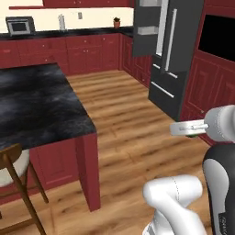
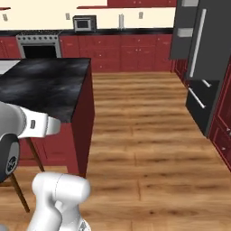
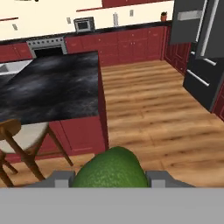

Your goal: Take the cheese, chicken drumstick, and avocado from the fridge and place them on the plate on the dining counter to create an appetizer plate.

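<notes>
Two-finger pincer (image 3: 112, 177) at the bottom of the hand view, clamped on a dark green, rounded avocado (image 3: 112, 169); grey finger tips (image 3: 63, 178) pressed against its two sides. Avocado lifted clear of any surface, above the pale wooden plank floor (image 3: 148, 109). In the left base view, white arm with dark joints (image 1: 220, 137) raised at the right edge, the pincer end itself in view, pointing left.

Large black marbled stone worktop on a red base (image 3: 52, 87) ahead and to the left of the avocado, well apart from it. Wooden chair with a cream seat (image 3: 22, 138) tucked against the near side of that worktop. No plate discernible on the visible part of the worktop.

Tall dark grey fridge with long white bar handles (image 1: 172, 55) standing at the right of the room, upper door swung open (image 1: 148, 27), pale door bins visible on it. Fridge well apart from the pincer.

Red kitchen cabinets under a black wall worktop (image 2: 131, 45) along the far wall, a small grey microwave (image 2: 84, 22) resting on that worktop, and an oven (image 2: 39, 47) built into the cabinets at the left.
</notes>
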Controlling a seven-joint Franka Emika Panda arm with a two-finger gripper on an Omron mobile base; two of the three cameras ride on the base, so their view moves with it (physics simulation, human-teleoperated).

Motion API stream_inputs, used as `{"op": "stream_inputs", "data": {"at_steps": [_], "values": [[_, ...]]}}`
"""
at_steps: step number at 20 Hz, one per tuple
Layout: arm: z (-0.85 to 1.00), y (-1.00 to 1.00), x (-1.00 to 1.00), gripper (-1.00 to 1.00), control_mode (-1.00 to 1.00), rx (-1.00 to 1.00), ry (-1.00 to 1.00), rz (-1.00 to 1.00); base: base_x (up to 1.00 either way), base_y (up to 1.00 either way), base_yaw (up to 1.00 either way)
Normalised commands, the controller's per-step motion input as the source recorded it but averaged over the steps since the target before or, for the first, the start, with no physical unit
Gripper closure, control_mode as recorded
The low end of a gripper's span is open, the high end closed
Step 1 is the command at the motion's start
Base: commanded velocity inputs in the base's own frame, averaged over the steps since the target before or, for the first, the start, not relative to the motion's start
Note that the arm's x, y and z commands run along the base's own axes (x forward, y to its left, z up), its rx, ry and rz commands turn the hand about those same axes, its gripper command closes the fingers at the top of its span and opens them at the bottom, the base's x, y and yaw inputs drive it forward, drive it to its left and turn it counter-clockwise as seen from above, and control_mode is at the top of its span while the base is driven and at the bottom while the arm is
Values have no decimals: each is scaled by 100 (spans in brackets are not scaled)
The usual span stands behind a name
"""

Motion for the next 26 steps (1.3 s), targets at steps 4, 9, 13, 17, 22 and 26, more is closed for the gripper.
{"op": "stream_inputs", "data": {"at_steps": [4, 9, 13, 17, 22, 26], "values": [[0, 0, 0, 100, 100, 0, 0, 0, -35, 100, -17], [0, 0, 0, 100, 100, 0, 0, 0, -32, 100, -11], [0, 0, 0, 100, 100, 0, 0, 0, -38, 100, -7], [0, 0, 0, 100, 100, 0, 0, 0, -28, 100, -5], [0, 0, 0, 100, 100, 0, 0, 0, -26, 100, -2], [0, 0, 0, 100, 100, 0, 0, 0, -22, 100, 0]]}}
